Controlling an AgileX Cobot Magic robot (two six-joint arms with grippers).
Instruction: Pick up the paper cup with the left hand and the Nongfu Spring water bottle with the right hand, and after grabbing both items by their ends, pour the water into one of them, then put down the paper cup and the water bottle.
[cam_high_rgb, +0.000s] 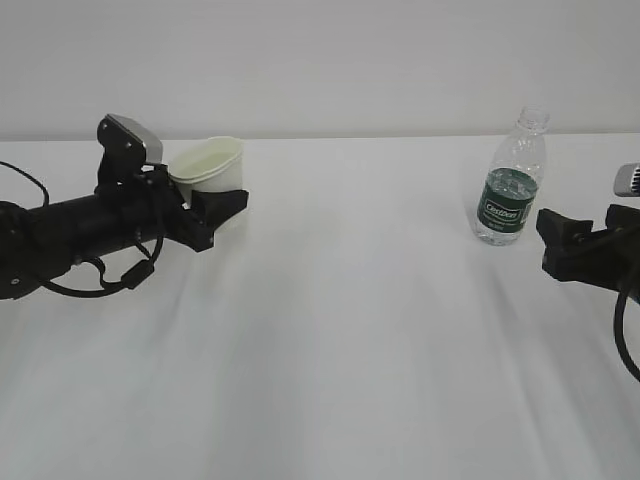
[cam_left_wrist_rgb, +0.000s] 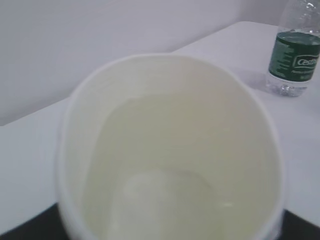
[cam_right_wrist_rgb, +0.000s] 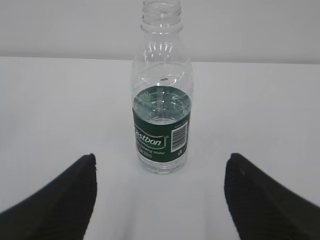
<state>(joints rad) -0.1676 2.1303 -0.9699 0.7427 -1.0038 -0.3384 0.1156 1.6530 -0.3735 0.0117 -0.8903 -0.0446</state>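
1. Our left claw (cam_high_rgb: 215, 212) grips the small cream-white paper cup (cam_high_rgb: 212, 165) at the left of the white worktop (cam_high_rgb: 340, 330); the cup tilts, its mouth facing the wrist camera.
2. Our right claw (cam_high_rgb: 556, 238) stands open, just beside the small clear ribbed plastic bottle with the dark green label (cam_high_rgb: 511, 190), not touching it.
3. We judge the next move: set the left claw's cup down on the worktop, then let go.
4. The bottle is uncapped and part full, so we keep it upright.
5. Nothing else stands between cup and bottle.

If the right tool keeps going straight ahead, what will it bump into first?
Most likely the water bottle. It stands upright, centred between the open fingers of the right tool, with only bare white table before it. How far off it is stays unclear.
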